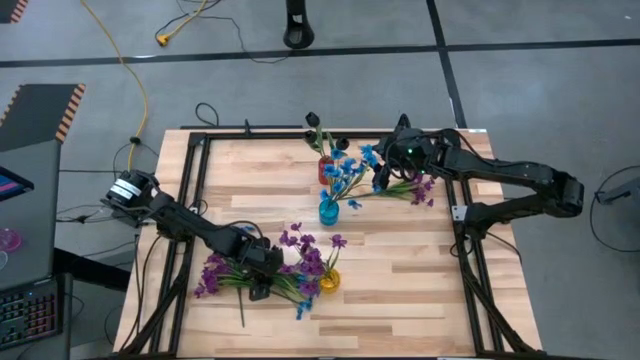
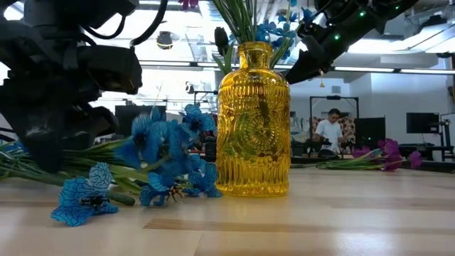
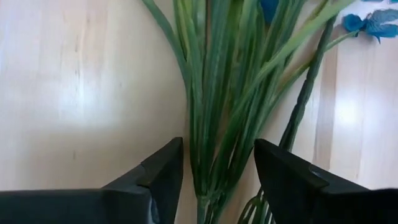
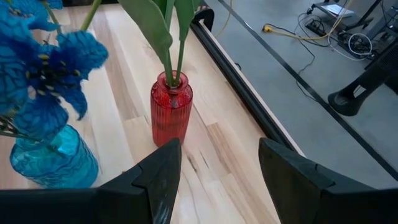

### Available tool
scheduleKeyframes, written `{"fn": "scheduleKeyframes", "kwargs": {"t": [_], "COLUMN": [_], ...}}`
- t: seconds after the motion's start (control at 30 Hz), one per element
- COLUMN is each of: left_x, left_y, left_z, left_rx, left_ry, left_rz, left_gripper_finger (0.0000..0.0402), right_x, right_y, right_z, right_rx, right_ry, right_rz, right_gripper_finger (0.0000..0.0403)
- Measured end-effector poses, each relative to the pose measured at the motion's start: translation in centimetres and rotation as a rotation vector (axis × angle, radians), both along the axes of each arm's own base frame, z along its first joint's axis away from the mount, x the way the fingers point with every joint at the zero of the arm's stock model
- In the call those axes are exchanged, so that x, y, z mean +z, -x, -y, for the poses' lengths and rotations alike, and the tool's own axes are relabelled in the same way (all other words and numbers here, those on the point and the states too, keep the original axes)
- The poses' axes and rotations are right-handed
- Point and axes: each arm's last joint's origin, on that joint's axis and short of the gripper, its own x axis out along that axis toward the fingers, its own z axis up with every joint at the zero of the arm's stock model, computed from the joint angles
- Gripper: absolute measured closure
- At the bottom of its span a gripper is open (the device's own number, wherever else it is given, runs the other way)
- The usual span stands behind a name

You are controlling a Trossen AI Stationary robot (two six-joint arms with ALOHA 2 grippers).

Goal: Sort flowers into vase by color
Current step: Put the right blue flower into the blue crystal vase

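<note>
My left claw (image 1: 262, 280) sits low at the lower left of the high view, down over a loose heap of flowers (image 1: 300, 262) lying on the counter (image 1: 420, 270). In the left wrist view its two fingers (image 3: 158, 174) stand apart on either side of a bundle of green stems (image 3: 217, 112), with gaps showing on both sides, so it is spread around them and not pinching. The stems run out of that view, so I cannot tell which blooms they carry; only a bit of a blue bloom (image 3: 373, 23) shows at the upper right.

From above, my arm covers part of the heap, where purple blooms (image 1: 212, 274) and a few blue ones mix. A yellow vase (image 1: 329, 280) stands just right of it; in the low view it fills the middle and its stems are cut off at the top edge.

My right claw (image 1: 383, 175) hovers at the upper middle of the high view, spread and empty, near a blue vase (image 1: 328, 210) holding blue flowers (image 1: 345, 172) and a red vase (image 1: 326, 170) with dark buds (image 1: 313, 120). Purple sprigs (image 1: 415, 188) lie on the counter beside it, partly hidden under the arm.

A person (image 2: 330, 131) sits far back in the room, small and hard to make out.
</note>
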Motion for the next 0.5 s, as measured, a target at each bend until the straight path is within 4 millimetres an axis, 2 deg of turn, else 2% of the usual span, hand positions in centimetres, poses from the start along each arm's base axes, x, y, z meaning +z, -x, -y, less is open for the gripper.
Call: {"fn": "scheduleKeyframes", "kwargs": {"t": [0.33,0.5], "left_x": [-0.01,-0.01], "left_y": [0.03,0.00], "left_z": [0.10,0.05], "left_rx": [-0.001,0.014], "left_ry": [-0.009,-0.021], "left_rz": [0.005,0.009], "left_gripper_finger": [0.0223,0.0253], "right_x": [0.00,0.00], "right_y": [0.01,0.01], "right_z": [0.00,0.00], "right_rx": [-0.001,-0.001], "right_ry": [0.000,0.000], "right_rz": [-0.001,-0.001], "right_gripper_finger": [0.0160,0.0160]}}
